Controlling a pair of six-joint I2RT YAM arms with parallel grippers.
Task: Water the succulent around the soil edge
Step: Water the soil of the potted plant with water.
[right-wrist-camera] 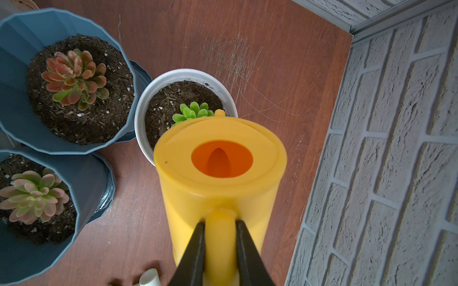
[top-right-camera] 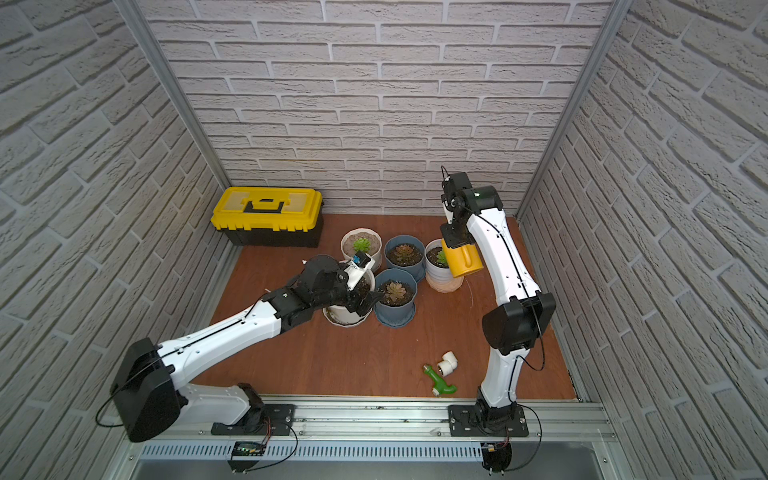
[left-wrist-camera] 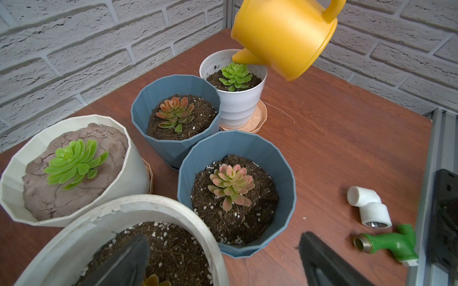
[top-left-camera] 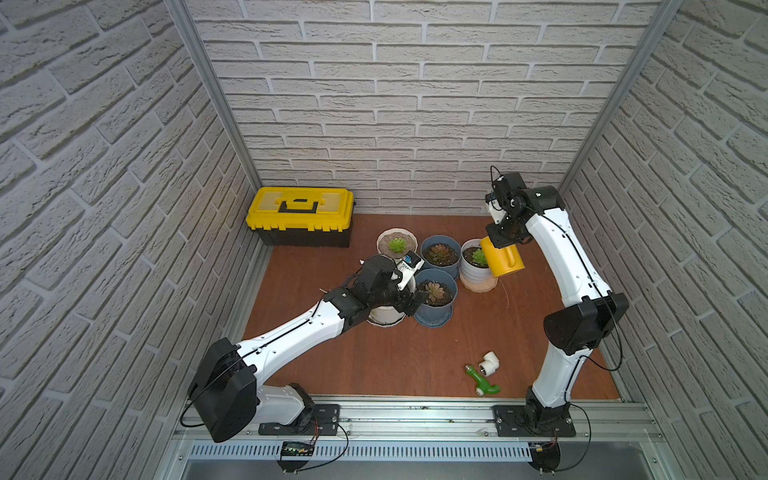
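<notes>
One ring of dark soil, the soil edge (right-wrist-camera: 153,118), lies just inside the rim of the white pot (right-wrist-camera: 140,111), around the green succulent (right-wrist-camera: 193,112). It sits below and ahead of the right end effector (right-wrist-camera: 220,224), which is clamped narrow on the handle of the yellow can (right-wrist-camera: 218,183). The can is tipped forward, with its spout (left-wrist-camera: 244,57) just above the rim on the side of the pot away from the left end effector (left-wrist-camera: 223,236). No stream can be made out.

To do this well, I judge the spout tip should stay over the ring and never cross the rosette. Hold the tilt shallow and sweep the wrist slowly round the rim. Stay clear of the rim too, since the pot stands on a light saucer (left-wrist-camera: 255,125) and could shift.

The right wrist view shows the grip and the can's fill hole, but the can's body hides the near half of the soil and nearly all the spout. The left wrist view shows the spout side-on and its gap above the rim, though not the grip. It also shows the left end effector wide and empty, one finger over a wide pot (left-wrist-camera: 148,205), well apart from the can. In both top views the can covers part of the white pot.
</notes>
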